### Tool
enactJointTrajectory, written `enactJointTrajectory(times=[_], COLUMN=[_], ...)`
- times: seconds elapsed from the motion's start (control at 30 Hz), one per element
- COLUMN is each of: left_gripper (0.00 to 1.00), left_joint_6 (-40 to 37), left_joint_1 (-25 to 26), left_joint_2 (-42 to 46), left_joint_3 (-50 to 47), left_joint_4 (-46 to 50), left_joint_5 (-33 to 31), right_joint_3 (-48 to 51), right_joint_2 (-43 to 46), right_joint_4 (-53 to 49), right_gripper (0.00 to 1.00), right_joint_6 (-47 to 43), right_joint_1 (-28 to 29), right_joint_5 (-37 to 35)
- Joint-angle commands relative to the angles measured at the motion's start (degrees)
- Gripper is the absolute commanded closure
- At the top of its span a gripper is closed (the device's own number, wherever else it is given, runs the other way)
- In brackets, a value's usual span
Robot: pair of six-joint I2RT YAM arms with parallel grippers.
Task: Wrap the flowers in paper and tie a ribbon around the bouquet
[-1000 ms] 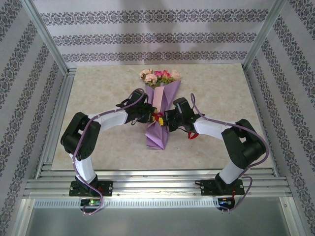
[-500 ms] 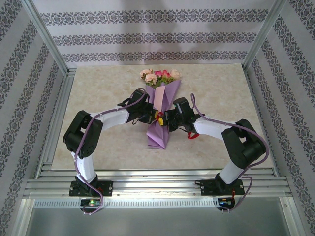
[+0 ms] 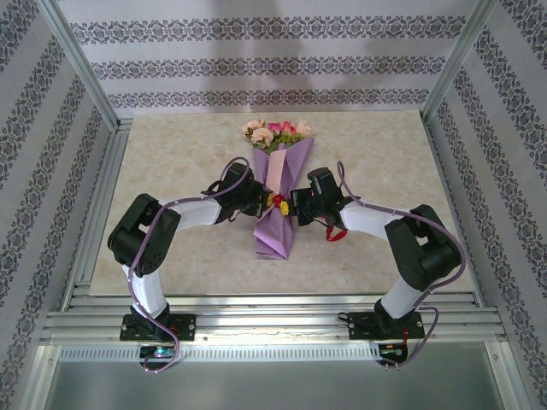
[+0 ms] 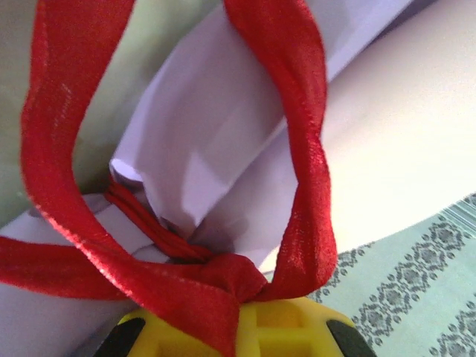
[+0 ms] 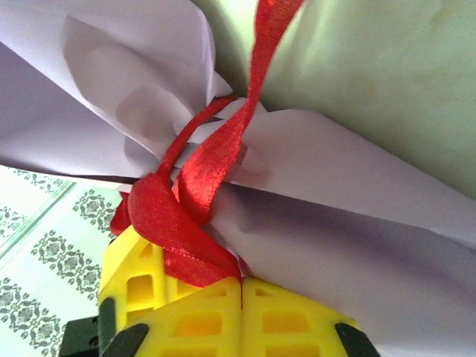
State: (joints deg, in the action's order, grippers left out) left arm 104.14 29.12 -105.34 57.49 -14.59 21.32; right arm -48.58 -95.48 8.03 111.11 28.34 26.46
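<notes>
Top external shows a marbled table (image 3: 171, 154), patterned walls (image 3: 256, 64) (striped), left pincer (image 3: 270, 201) and right pincer (image 3: 289, 207) clamping ribbon (image 3: 277, 199).

The overhead view is bright and evenly lit from above, with only faint, soft-edged shadows on the table (image 3: 171, 154) and the pale strip along the near rail (image 3: 273, 352) almost washed out. The left wrist view is very close and soft: the ribbon (image 4: 305, 149) shows a mild sheen, and the paper (image 4: 216, 141) fades to near-white glare on the right. In the right wrist view the paper's underside lies in shadow, and the tabletop behind is blurred and green-tinted.
</notes>
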Motion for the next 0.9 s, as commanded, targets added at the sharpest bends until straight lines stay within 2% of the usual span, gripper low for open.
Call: enactJointTrajectory(times=[0.0,0.37,0.63,0.87], left_gripper=[1.0,1.0,1.0,1.0], left_joint_6=[1.06,1.86,2.01,1.94], left_joint_1=[-0.65,-0.52,-0.56,-0.58], left_joint_2=[2.07,2.33,2.24,2.04], left_joint_3=[-1.53,-3.68,-3.66,-3.13], left_joint_4=[-7.22,-10.74,-10.23,-9.59], left_joint_5=[-1.46,-1.35,-1.12,-1.03], right_joint_3=[-1.4,-4.02,-8.2,-9.28], right_joint_2=[-0.38,4.86,2.93,-1.97], right_joint_4=[0.05,-4.95,-5.62,-4.81], right_gripper=[1.0,0.78,0.76,0.73], right_joint_6=[0.42,-0.37,0.34,2.64], right_joint_1=[-0.04,-0.13,-0.82,0.08], right_joint_5=[1.47,-2.45,-6.58,-6.51])
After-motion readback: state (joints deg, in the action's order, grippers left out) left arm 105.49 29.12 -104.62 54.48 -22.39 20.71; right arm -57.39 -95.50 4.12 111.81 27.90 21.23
